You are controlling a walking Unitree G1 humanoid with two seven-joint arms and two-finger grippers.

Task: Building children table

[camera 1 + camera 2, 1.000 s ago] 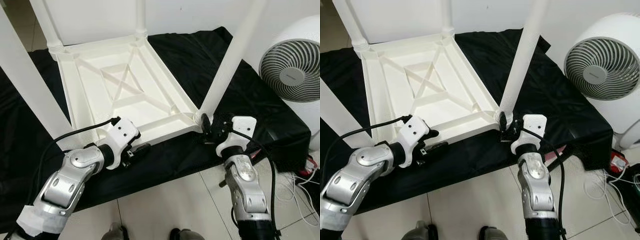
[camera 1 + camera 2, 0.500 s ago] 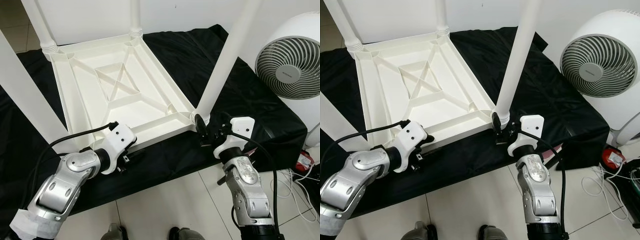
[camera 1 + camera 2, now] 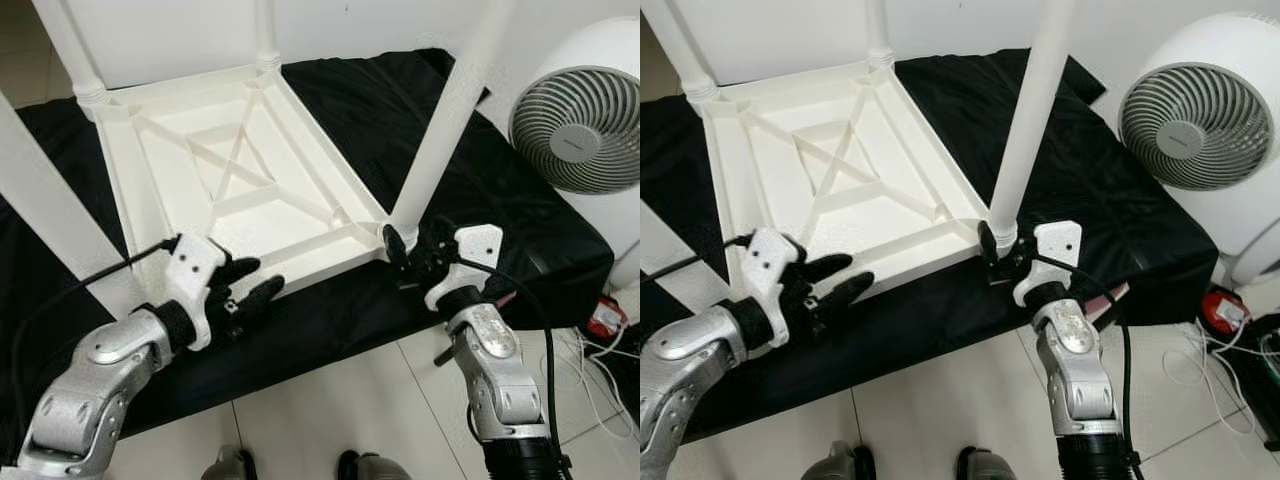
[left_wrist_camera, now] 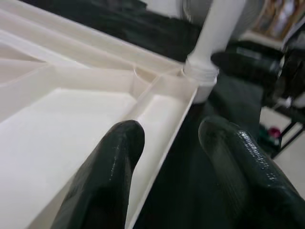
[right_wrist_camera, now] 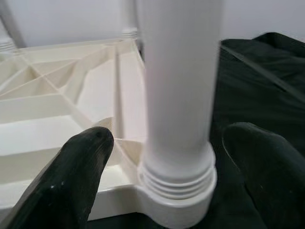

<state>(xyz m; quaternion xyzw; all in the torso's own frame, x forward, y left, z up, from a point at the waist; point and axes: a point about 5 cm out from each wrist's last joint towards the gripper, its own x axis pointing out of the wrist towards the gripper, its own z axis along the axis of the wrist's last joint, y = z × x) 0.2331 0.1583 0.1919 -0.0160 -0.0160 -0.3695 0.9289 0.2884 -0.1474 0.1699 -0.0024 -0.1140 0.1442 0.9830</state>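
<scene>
Tabletop lay upside down on your black-draped desk. Your right gripper straddled the near leg, jaws apart; your left gripper hovered open at the near rim.

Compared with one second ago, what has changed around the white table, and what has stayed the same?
The left gripper has come off the near edge of the upside-down table; its fingers now stand open just in front of that edge, holding nothing. The head camera has also shifted a little. The right gripper stays open around the base of the near right leg, a finger on each side. The table, black cloth and fan lie as before.
</scene>
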